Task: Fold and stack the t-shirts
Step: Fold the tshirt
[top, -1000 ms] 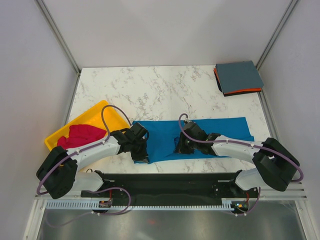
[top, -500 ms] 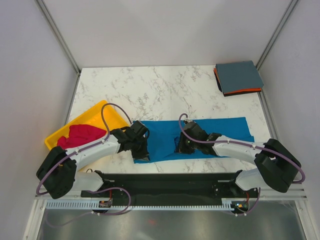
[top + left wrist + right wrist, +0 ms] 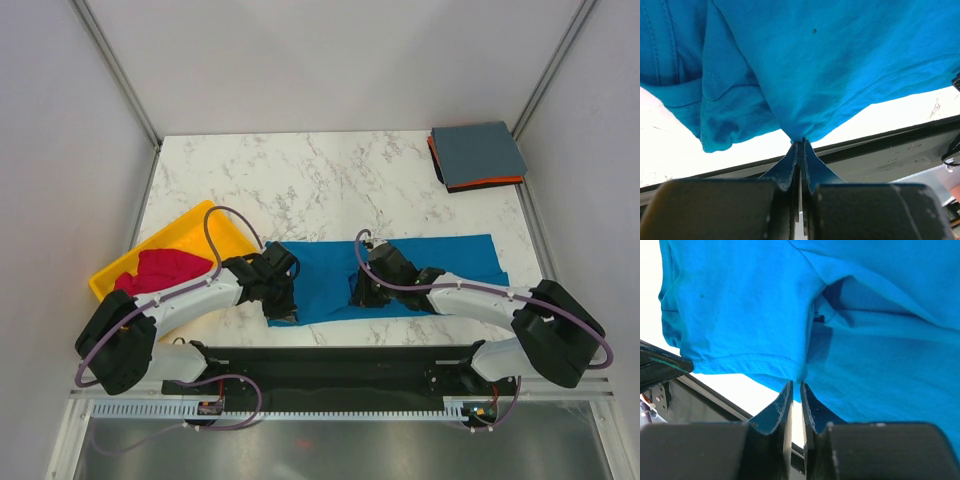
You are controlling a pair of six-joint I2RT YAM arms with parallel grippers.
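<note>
Near the front edge of the table (image 3: 300, 180), the blue t-shirt (image 3: 450, 262) lies spread in a long band running left to right. Left gripper (image 3: 801, 146): jaws pressed together on the near hem, cloth puckering at the tips. Right gripper (image 3: 795, 386): jaws narrow with a thin slit between them, and the near hem lies loose at the tips beside a folded layer edge. Magenta-red t-shirt (image 3: 160, 270) sits crumpled in the yellow tray (image 3: 195, 222) at left. Grey-blue t-shirt (image 3: 478, 150) is folded on top of the orange t-shirt (image 3: 490, 183) in the far right corner.

Handling: the cloth is light and limp with no stiffness, so it likely sags and wrinkles between two pinch points. Thin knit could slip from a tip-only pinch. The stitched hem looks like the best hold, being doubled and giving more to bite. Holds should sit level and well apart to keep the edge straight.
</note>
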